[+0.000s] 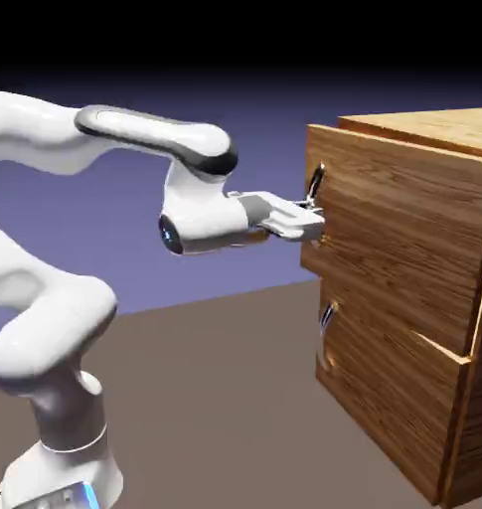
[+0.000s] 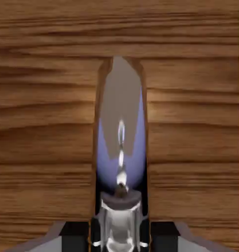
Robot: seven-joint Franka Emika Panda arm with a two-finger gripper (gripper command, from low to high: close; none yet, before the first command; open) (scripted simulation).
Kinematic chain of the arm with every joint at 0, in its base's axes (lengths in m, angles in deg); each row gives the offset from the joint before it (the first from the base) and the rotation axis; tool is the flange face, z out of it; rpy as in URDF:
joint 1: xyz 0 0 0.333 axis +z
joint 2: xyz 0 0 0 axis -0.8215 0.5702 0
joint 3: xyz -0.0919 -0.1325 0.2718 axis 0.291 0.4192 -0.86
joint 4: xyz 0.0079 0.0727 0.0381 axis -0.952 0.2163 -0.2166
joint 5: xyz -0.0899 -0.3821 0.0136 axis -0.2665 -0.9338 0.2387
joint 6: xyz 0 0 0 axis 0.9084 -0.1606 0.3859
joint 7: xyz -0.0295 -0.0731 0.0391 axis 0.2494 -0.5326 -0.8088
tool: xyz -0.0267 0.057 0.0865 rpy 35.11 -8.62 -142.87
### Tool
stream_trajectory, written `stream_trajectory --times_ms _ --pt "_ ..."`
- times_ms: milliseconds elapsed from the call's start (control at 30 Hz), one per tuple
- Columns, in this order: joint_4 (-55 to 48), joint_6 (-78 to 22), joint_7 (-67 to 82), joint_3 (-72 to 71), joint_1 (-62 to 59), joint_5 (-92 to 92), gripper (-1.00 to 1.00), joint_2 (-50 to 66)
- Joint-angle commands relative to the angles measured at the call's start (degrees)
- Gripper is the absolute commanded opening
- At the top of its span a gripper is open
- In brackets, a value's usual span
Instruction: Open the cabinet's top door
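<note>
A white robot arm was stretched level toward the wooden cabinet [image 1: 413, 288]. Its gripper [image 1: 312, 221] was clenched on the silver handle [image 1: 316, 185] at the near edge of the top door [image 1: 403, 229], probably so the door could be pulled open. The door was slightly ajar, but nothing of the cabinet's inside was shown.

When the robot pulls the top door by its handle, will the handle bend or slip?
The handle looks like polished metal, so probably stiff but somewhat slippery. The fingers close around it, which should help. The top door is a wide wooden panel, so it is probably not light.
</note>
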Motion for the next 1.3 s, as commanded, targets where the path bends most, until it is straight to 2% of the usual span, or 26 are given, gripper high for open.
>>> stream_trajectory --times_ms 0,333,700,1000,1267 --pt "1.5 -1.1 -1.2 1.9 1.5 -2.6 -1.0 -1.0" --pt "12.8 -12.0 -11.2 19.8 8.8 -27.5 -1.0 -10.7" --pt "17.6 -27.1 -17.5 39.5 5.5 -54.9 -1.0 -16.2" --pt "13.8 -43.2 -17.1 57.6 0.9 -77.2 -1.0 -10.3" --pt "2.0 -60.2 -12.7 74.2 3.8 -94.6 -1.0 3.8"
